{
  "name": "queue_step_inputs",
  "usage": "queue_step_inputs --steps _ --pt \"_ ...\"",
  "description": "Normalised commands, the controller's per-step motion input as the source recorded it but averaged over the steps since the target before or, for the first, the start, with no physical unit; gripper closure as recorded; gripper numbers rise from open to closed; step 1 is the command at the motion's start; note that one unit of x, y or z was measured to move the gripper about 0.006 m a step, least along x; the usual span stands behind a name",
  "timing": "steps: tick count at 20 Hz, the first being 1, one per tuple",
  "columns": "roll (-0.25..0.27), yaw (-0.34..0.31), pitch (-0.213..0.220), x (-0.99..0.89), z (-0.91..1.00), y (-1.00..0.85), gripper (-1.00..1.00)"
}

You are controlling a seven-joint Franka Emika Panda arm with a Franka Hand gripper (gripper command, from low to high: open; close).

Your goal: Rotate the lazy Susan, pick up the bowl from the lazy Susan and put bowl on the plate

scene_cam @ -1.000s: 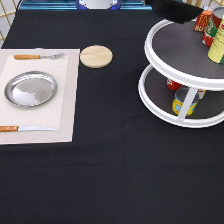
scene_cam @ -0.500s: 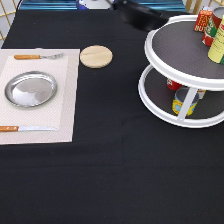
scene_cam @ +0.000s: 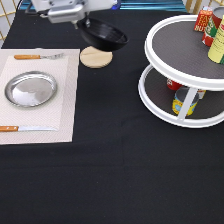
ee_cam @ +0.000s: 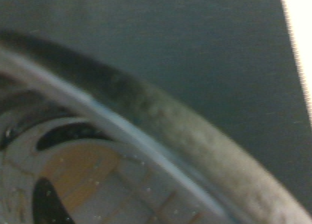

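The glossy black bowl [scene_cam: 104,35] hangs tilted in the air at the exterior view's top, above the pale wooden disc [scene_cam: 96,56]. My gripper [scene_cam: 82,23] is shut on the bowl's left rim. The bowl's rim and inside fill the lower left of the wrist view [ee_cam: 130,150]. The silver plate [scene_cam: 31,89] lies empty on the pale placemat [scene_cam: 67,115] at the exterior view's left, below and left of the bowl. The white two-tier lazy Susan [scene_cam: 186,70] stands at the right, well apart from the bowl.
Cans [scene_cam: 212,27] stand on the lazy Susan's upper shelf and more cans [scene_cam: 183,100] on its lower shelf. A fork [scene_cam: 37,56] lies above the plate and a knife [scene_cam: 25,128] below it on the placemat. Black cloth [scene_cam: 120,175] covers the table.
My gripper has carried the bowl leftward, from beside the lazy Susan's top shelf to above the wooden disc. Nothing else has moved.
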Motion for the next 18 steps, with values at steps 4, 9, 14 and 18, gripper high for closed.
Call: queue_step_inputs --steps 4,9,14,18 --pt "-0.005 -0.11 -0.072 -0.15 -0.35 -0.76 1.0" --pt "-0.008 -0.143 -0.086 -0.15 -0.27 -0.67 1.0" --pt "-0.013 -0.162 -0.099 -0.13 -0.22 -0.61 1.0" --pt "-0.022 -0.188 -0.118 -0.17 -0.26 -0.54 1.0"
